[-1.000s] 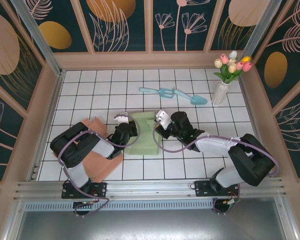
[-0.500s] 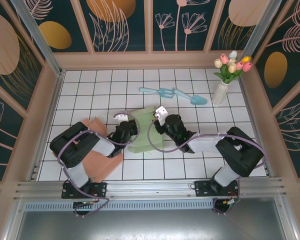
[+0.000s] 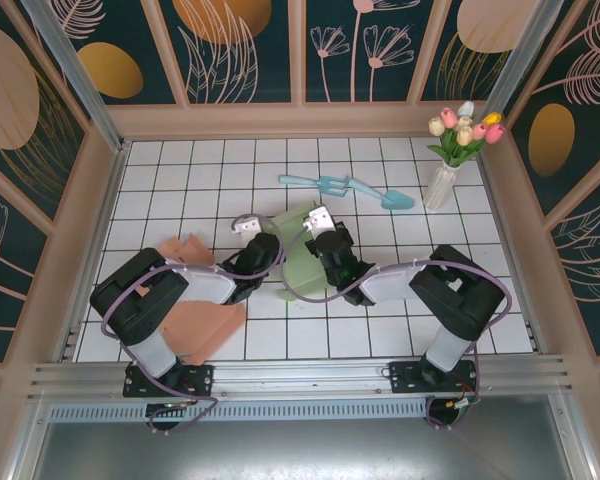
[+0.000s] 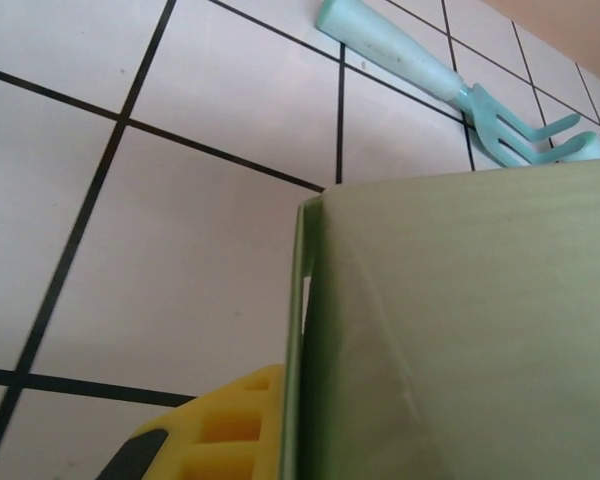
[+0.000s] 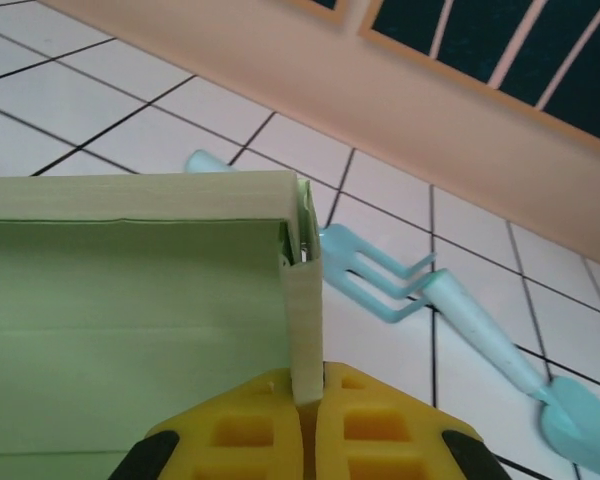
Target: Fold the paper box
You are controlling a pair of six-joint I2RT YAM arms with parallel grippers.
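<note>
- Your paper box — pale green, walls raised — sits mid-table between both grippers.
- Right gripper pinches a corner wall, plain from its wrist, masked from above; left gripper clamps the opposite wall.

Your paper box sits on the table between left tool and right tool. Fork and trowel lie behind it, vase further right.

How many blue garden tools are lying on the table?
2. A fork lies behind the green paper box; a trowel lies right of it, near the vase. I see no others.
</note>
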